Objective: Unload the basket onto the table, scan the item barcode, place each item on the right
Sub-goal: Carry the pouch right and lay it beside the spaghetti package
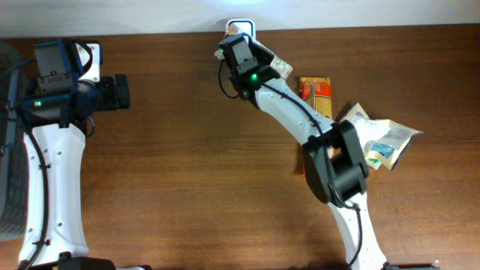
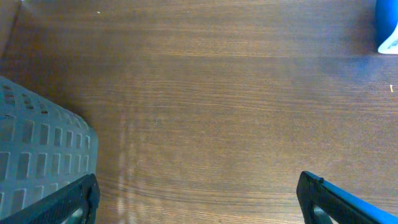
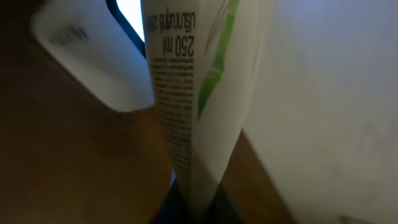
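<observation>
Far left: grey mesh basket [image 1: 9,161] at the table [image 1: 187,172] edge.

Left gripper [image 1: 120,92] just right of the basket, pointing toward mid-table. Jaws wide apart, nothing between them. Its own camera shows only bare wood between the fingers [image 2: 74,205], a basket corner at lower left and a blue-and-white thing [image 2: 387,25] at upper right.

Centre, back edge: white scanner [image 1: 240,25] with a blue outline.

Right arm reaches from the front right across to the back edge. Right gripper [image 1: 236,39] sits right at the scanner, clamped tight on a tube [image 3: 205,93]. Tube is white with green print and small text; "250 ml" is readable. In the wrist view it is pinched at the bottom of the frame and runs up beside the scanner's rounded corner. Touching or only close, cannot tell. No barcode made out in that view.

Right of the arm: orange packet [image 1: 316,94] on the wood. Further right, a pale crumpled pouch [image 1: 386,142], partly under the elbow.
</observation>
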Robot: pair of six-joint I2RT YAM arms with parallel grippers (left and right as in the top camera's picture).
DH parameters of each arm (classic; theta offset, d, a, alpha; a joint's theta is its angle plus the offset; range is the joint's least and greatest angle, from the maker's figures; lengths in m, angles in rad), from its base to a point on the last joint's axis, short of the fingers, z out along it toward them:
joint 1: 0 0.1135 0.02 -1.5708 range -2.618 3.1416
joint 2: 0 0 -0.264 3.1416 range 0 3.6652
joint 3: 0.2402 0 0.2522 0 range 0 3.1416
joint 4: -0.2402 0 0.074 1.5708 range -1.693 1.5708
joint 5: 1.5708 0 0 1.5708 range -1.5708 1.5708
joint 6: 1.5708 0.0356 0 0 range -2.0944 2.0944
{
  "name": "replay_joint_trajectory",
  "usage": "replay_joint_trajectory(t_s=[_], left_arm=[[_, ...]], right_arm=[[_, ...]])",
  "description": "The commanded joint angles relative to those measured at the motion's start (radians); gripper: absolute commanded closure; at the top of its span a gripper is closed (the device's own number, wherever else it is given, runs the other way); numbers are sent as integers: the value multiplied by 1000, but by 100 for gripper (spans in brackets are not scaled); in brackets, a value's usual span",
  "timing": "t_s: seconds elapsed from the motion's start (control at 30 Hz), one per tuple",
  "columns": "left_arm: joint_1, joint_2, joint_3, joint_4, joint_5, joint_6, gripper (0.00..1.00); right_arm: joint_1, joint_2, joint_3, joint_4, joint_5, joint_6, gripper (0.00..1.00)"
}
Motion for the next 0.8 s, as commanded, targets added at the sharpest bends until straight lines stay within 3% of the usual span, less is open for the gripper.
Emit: replay_joint_trajectory(t_s=[0.0,0.17,0.3,0.4,0.57,0.77], left_arm=[[5,1,0,1,-3,-8,0],[5,1,0,1,-3,-8,1],[5,1,0,1,-3,-8,1],[5,1,0,1,-3,-8,0],[5,1,0,1,-3,-8,1],[5,1,0,1,-3,-8,1]], right_arm=[[3,-214,22,-105,-207,307,96],[-27,-357,22,-356,-520,649,96],[-69,-395,20,-685,-577,835,96],[-97,-367,-43,-830,-596,932,96],[-144,-350,-309,-706,-608,961,96],[-278,-350,-479,-624,-641,961,96]])
